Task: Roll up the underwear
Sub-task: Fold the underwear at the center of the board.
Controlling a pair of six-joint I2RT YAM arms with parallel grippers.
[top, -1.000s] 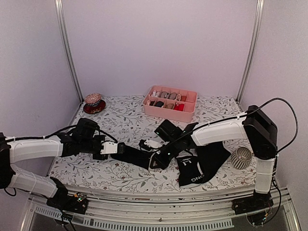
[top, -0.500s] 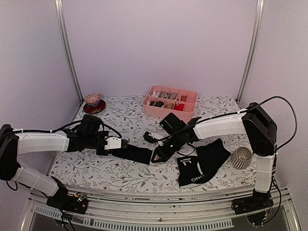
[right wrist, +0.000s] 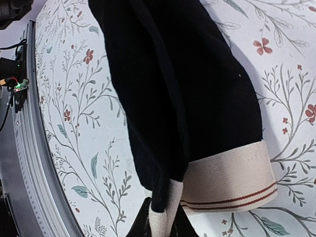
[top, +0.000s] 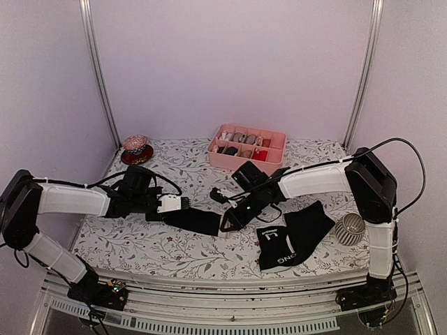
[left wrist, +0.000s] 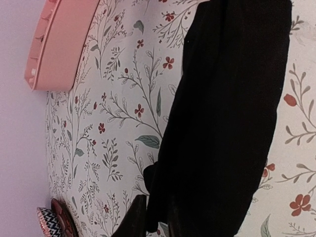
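The folded brief is lying stretched between both grippers; the right gripper is pinching its beige waistband corner; whether the left gripper is gripping, I cannot tell; it is looking soft, limp, light, probably best taken at the firmer band.

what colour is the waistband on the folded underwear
Beige waistband with two thin red stripes; clearest in right wrist view.

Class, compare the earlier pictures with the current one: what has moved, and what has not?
The left gripper and right gripper shifted away from the arm bases, taking the beige-banded briefs between them along. The lettered briefs and pink tray stayed put.
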